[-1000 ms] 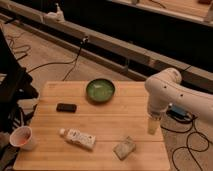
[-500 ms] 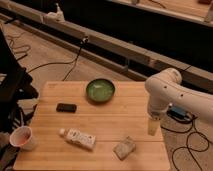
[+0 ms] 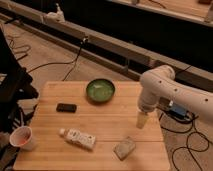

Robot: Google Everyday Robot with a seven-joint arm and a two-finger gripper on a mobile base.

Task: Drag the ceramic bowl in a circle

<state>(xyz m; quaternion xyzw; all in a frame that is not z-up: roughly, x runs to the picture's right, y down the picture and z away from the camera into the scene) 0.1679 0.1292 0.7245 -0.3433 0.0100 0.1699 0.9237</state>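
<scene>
The ceramic bowl [image 3: 100, 90], round, shallow and glossy green, rests on the wooden table [image 3: 110, 124] near its far edge, about midway across. My white arm comes in from the right. Its gripper [image 3: 142, 120] hangs over the table's right side, in front of and to the right of the bowl and well apart from it. The jaws stand open and hold nothing.
A small black flat object [image 3: 66, 107] lies left of the bowl. A white cup with a reddish inside [image 3: 22, 137] stands at the front left corner. A white bottle [image 3: 77, 138] lies on its side at the front, with a crumpled packet [image 3: 124, 148] to its right. Cables [image 3: 190, 145] trail on the floor.
</scene>
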